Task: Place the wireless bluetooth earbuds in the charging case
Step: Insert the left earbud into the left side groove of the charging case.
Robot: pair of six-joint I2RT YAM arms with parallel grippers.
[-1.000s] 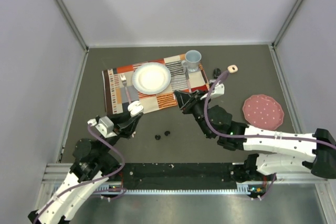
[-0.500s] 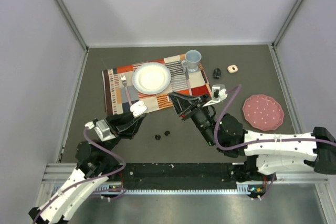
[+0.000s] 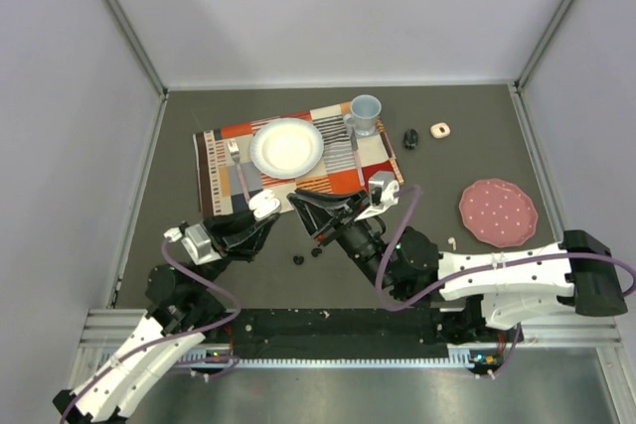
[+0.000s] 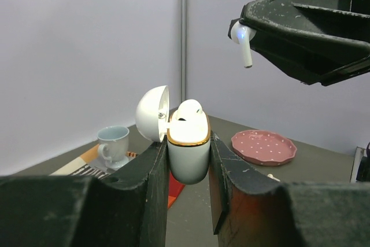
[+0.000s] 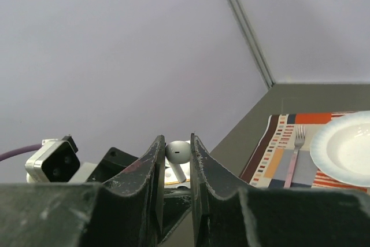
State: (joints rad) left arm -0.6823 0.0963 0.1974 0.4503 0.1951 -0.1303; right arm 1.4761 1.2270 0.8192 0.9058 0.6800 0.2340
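Note:
My left gripper (image 3: 260,208) is shut on the white, gold-rimmed charging case (image 4: 188,148), held upright above the table with its lid (image 4: 152,114) open. One white earbud (image 4: 189,110) sits in the case. My right gripper (image 3: 298,198) is shut on another white earbud (image 5: 177,151), stem down. That earbud hangs above and to the right of the case in the left wrist view (image 4: 243,41), apart from it. Two black earbuds (image 3: 298,259) (image 3: 316,251) lie on the table below the grippers. A loose white earbud (image 3: 452,242) lies near the pink plate.
A patterned placemat (image 3: 214,156) holds a white plate (image 3: 287,147), a fork (image 3: 237,161) and a pale blue mug (image 3: 364,113). A pink dotted plate (image 3: 497,212) sits at the right. A small black object (image 3: 410,136) and a pink one (image 3: 440,130) lie at the back right.
My right gripper has moved left and nearer with its white earbud, closing on the case. The left gripper with the case has hardly moved.

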